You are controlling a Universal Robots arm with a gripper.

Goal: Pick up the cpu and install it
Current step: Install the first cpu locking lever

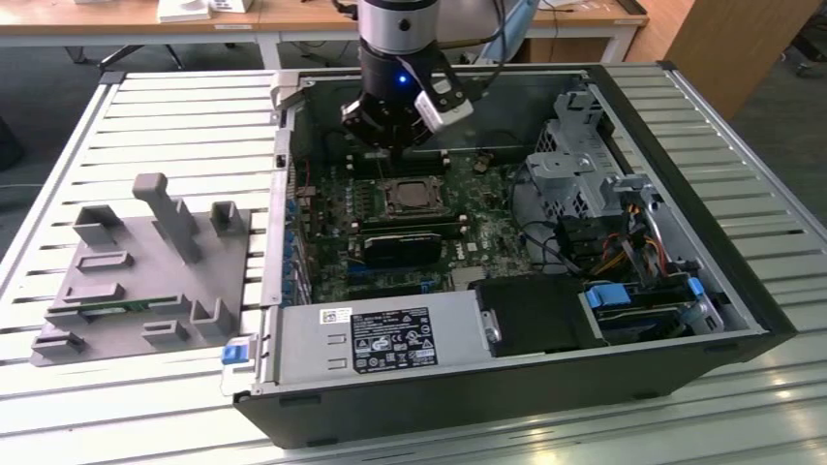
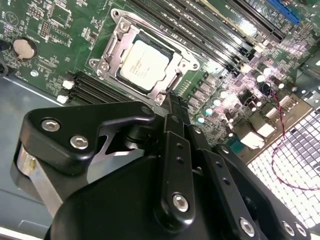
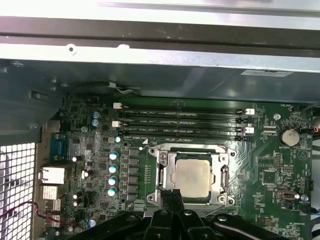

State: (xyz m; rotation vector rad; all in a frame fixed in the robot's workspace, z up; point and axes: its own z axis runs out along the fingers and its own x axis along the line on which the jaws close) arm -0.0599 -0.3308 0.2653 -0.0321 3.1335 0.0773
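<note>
Gripper: the gripper (image 1: 389, 147) hangs inside the open case (image 1: 723, 281), over the upper part of the board (image 1: 329, 232), its tips just off the socket's edge.
Jaws: pressed together, nothing between them; in both wrist views the two thin fingers (image 2: 176, 107) run side by side to one narrow point (image 3: 171, 196).
Cpu: the cpu (image 1: 411, 196) lies flat in its socket (image 1: 410, 176), silvery top plate up, square in the metal frame (image 2: 112, 47).
Where it lies from the jaws: just beyond the tips and lower down; in the second wrist view the tips end at the frame's rim, beside the cpu (image 2: 144, 64), not over its middle.
Same thing from the other camera: in the first wrist view the tips sit at the frame edge, close to one corner of the cpu (image 3: 193, 177).
Contact: apart from the chip, as far as I can judge; whether the tips touch the frame rim, I cannot tell.
Long axis: none to speak of, the chip is square; its sides run in line with the memory slots (image 3: 182, 122) next to the socket.
Task standing: by my reading the chip is already seated.
</note>
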